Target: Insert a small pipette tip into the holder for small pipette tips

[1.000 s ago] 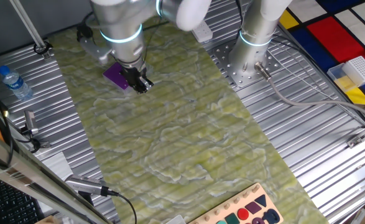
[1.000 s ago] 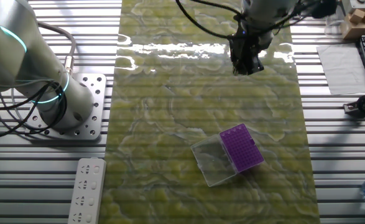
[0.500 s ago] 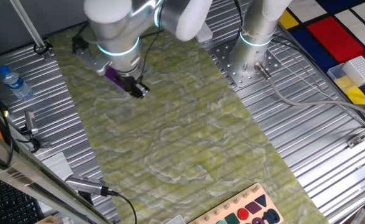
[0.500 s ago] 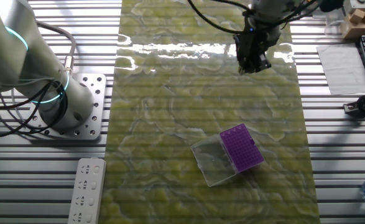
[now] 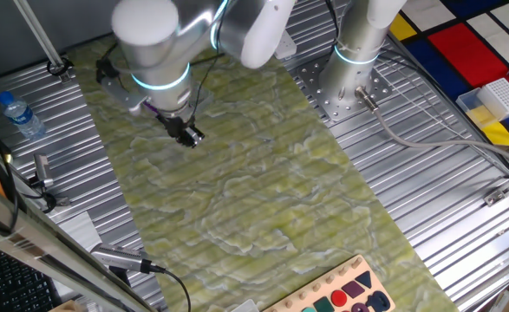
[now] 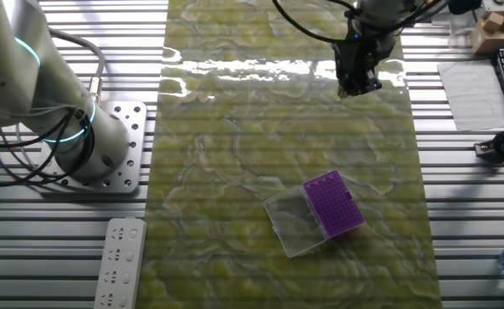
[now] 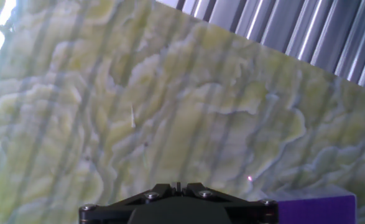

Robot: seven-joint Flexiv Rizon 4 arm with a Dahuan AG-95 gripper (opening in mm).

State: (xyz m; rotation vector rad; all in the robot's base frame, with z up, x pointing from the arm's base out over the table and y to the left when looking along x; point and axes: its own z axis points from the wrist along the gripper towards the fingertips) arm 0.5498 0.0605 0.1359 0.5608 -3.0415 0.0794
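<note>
- The gripper (image 6: 357, 84) hangs over the green mat (image 6: 234, 172), touching nothing visible.
- The fingers are closed.
- The purple holder (image 6: 332, 204) lies well apart.

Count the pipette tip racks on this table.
2. The purple holder lies on the green mat, with its clear cover alongside. The white gridded rack sits on the multicoloured cloth, off the mat. Others may be hidden or out of frame.
</note>
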